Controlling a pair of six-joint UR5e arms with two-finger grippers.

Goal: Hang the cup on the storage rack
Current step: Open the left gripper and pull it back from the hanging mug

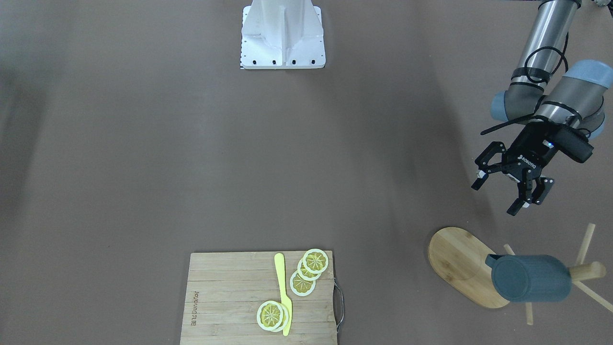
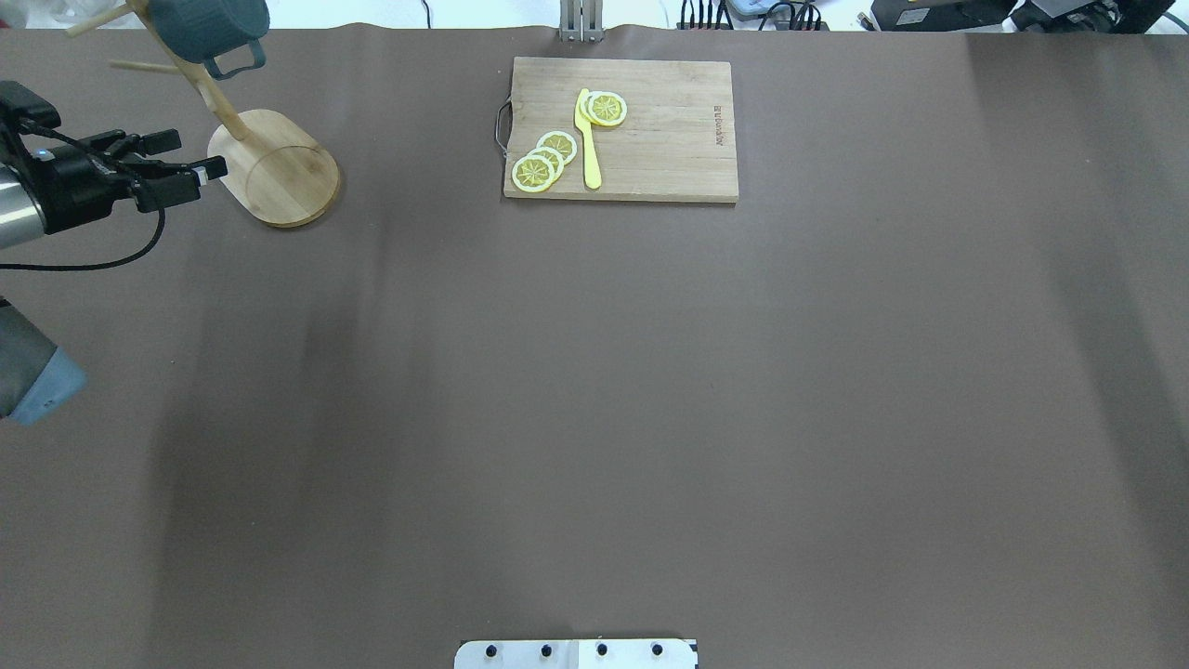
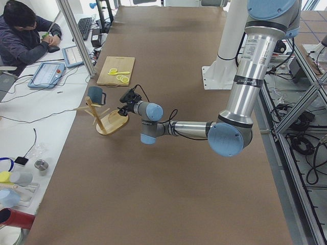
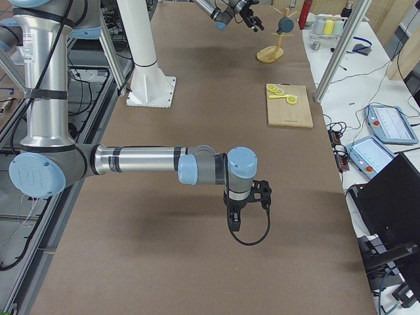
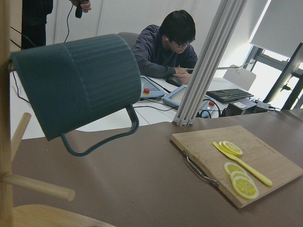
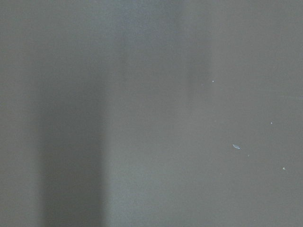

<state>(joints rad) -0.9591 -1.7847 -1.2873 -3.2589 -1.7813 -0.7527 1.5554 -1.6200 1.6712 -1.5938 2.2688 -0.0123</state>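
The dark teal cup (image 1: 531, 278) hangs tilted on a peg of the bamboo storage rack (image 1: 455, 263), its handle pointing down. It also shows top left in the overhead view (image 2: 209, 28) above the rack's oval base (image 2: 279, 172), and large in the left wrist view (image 5: 80, 80) beside the post (image 5: 4, 94). My left gripper (image 1: 495, 196) is open and empty, a short way back from the rack, touching nothing; it also shows in the overhead view (image 2: 195, 156). My right gripper (image 4: 234, 225) hangs over bare table far from the rack; it is open.
A slatted cutting board (image 1: 258, 297) with a metal handle lies at the table's far middle, with several lemon slices (image 1: 309, 270) and a yellow knife (image 1: 283, 292) on it. The robot's white base (image 1: 282, 36) stands at the near edge. An operator (image 5: 170, 45) sits beyond the table.
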